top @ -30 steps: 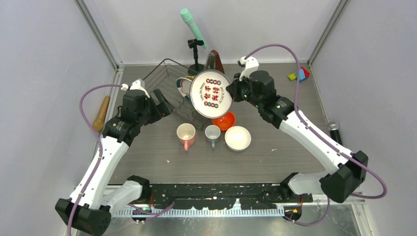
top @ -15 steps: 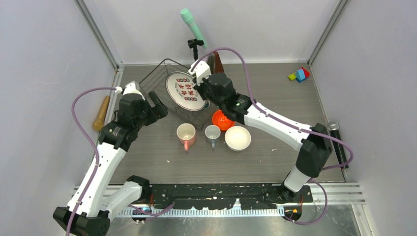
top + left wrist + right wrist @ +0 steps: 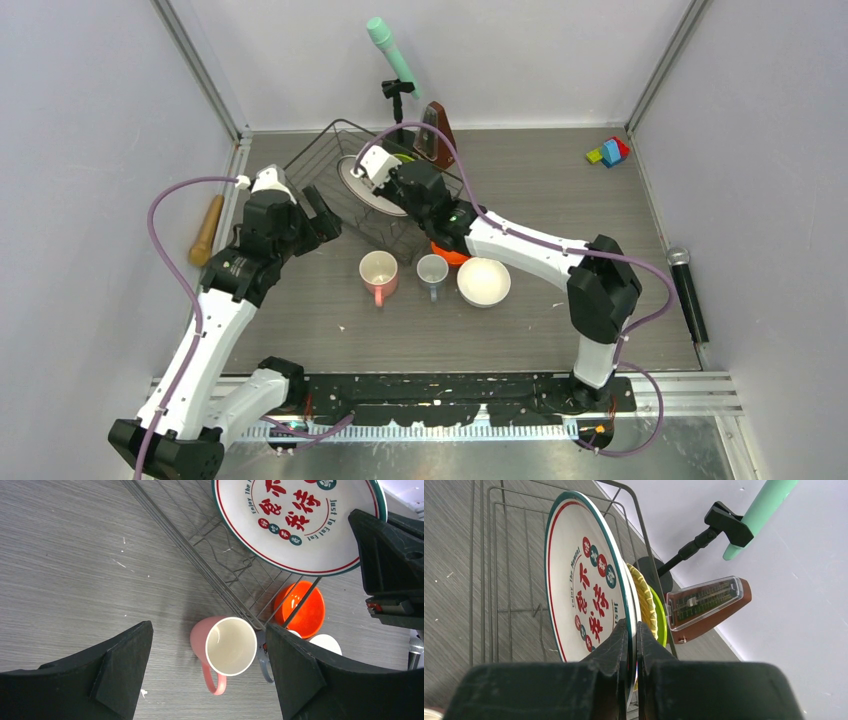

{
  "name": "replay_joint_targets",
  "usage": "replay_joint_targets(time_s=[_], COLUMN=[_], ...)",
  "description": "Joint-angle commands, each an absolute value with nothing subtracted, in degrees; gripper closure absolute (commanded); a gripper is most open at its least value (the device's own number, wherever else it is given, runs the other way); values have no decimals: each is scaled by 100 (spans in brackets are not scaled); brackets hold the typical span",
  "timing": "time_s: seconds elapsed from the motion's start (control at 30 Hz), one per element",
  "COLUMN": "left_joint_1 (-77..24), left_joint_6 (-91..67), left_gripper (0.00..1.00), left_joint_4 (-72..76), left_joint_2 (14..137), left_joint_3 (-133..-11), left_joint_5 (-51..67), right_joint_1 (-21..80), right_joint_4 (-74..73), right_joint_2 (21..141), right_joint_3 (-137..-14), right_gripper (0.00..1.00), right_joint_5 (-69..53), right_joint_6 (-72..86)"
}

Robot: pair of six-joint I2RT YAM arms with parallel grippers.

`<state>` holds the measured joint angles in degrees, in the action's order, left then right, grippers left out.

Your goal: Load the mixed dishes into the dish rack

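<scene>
1. Right fingers (image 3: 618, 647) pinch the white plate (image 3: 579, 580) upright inside the rack (image 3: 193, 555), beside the tan plate (image 3: 646, 600)
2. Left fingers (image 3: 120, 670) gape wide, empty, just outside the rack
3. Released off a slot, the white plate may topple

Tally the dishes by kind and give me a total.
Plates: 4 (two white teal-rimmed plates, tan plate, lime-green plate)
Bowls: 2 (orange-red bowl, white bowl)
Mugs: 2 (pink mug, grey-blue mug)
Total: 8

right hand (image 3: 370, 182) gripping plate (image 3: 351, 177), inside dish rack (image 3: 316, 148)
</scene>
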<state>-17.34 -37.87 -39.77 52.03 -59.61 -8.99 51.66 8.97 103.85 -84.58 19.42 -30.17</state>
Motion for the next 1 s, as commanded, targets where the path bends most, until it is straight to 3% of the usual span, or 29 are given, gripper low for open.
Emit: replay_joint_targets(time_s=[0.0,0.97], left_joint_1=[-1705,-1705], left_joint_6=[-3635,-3621], left_gripper=[15,16], left_joint_4=[-3815,-3691], left_joint_2=[5203,5194], left_joint_3=[-5967,-5920], left_joint_5=[-941,-874], right_joint_1=[5214,5400], right_joint_4=[1818,2371], right_joint_2=[10277,10589], right_joint_3=[-8937,-8177], right_gripper=[100,100], right_joint_5=[2132,2791], right_joint_6=[-3484,-3574])
